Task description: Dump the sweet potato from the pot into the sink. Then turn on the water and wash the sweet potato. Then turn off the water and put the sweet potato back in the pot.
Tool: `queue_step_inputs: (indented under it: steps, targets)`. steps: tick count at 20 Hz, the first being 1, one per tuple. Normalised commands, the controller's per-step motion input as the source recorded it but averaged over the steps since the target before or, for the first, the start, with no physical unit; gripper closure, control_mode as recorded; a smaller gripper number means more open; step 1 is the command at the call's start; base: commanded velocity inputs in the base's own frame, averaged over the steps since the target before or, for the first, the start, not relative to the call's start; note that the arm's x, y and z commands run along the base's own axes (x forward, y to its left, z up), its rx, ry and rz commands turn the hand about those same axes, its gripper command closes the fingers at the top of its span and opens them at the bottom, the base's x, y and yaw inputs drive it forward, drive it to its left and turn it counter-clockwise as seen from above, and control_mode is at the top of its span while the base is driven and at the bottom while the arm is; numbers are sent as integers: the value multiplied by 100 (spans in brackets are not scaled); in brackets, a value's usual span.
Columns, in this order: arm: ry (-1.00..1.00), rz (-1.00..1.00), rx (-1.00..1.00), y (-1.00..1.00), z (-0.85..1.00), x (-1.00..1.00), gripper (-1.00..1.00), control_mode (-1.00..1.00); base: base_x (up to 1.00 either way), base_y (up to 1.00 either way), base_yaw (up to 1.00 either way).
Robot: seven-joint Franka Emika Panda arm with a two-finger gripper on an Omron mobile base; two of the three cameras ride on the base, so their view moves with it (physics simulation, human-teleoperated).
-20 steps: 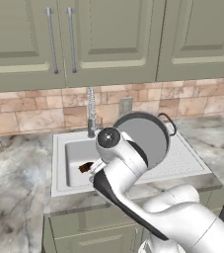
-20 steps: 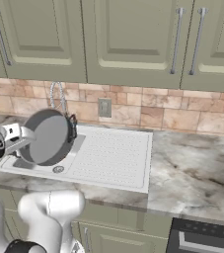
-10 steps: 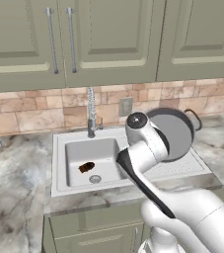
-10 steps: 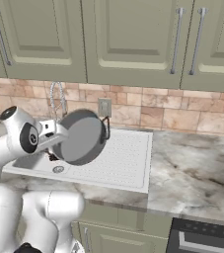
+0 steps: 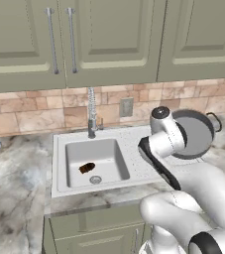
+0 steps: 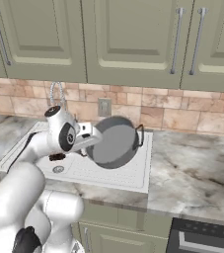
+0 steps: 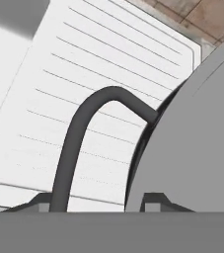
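Gripping the pot (image 6: pixel 114 143) by its rim, my claw (image 6: pixel 91 137) stays closed on it and holds it tilted on edge above the dotted drainboard (image 5: pixel 134 149). Away from the claw, on the far side from the pot, the sweet potato (image 5: pixel 86 167) lies in the sink (image 5: pixel 69 151) basin beside the drain (image 5: pixel 95 179).
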Motion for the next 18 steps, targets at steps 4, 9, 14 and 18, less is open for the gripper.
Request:
queue_step_inputs:
  steps: [4,9,14,18]
  targets:
    - [17,-14,0,-83,-31,58,100,-100,0,0,0]
    - [19,-12,0,-79,-35,60,100,-100,0,0,0]
    - [12,-7,0,-81,-20,41,100,-100,0,0,0]
    - [4,-1,0,-85,-16,13,100,-100,0,0,0]
